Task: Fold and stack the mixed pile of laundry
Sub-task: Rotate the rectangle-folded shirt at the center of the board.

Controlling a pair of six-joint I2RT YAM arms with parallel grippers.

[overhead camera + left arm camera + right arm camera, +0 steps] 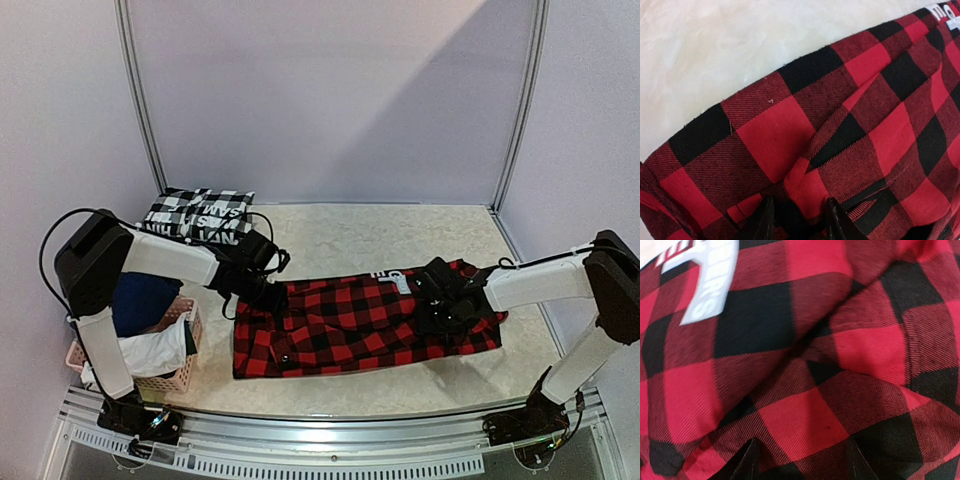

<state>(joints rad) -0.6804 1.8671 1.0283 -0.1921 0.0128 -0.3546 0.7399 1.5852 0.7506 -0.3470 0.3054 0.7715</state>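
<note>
**A:** where's the shirt?

**B:** red-and-black plaid shirt (350, 320) lies spread out mid-table (350, 235), long side running left-right. Bit rumpled at the right end. White label (400, 282) sits at its far edge.

**A:** left side?

**B:** left gripper (266, 293) is down on the shirt's far-left corner. In the wrist view the fingers (836, 225) stand partway closed, with a ridge of plaid bunched between them and creases running into the gap. Not yet a pinch on the cloth.

**A:** right?

**B:** right gripper (432, 305) is over the shirt's right part, near the label. Its fingers (857, 467) are partway open and the plaid runs in folds under them. Nothing is caught between them. Can't tell if the tips touch the fabric.

**A:** rest of the laundry?

**B:** pink basket (185, 375) is at the near-left, beside the left arm's base. A white garment (155, 352) hangs over its near rim, with a dark blue piece (145, 300) behind that. A black-and-white checked piece (200, 215) with lettering lies folded in the far-left corner, apart from the shirt.
</note>
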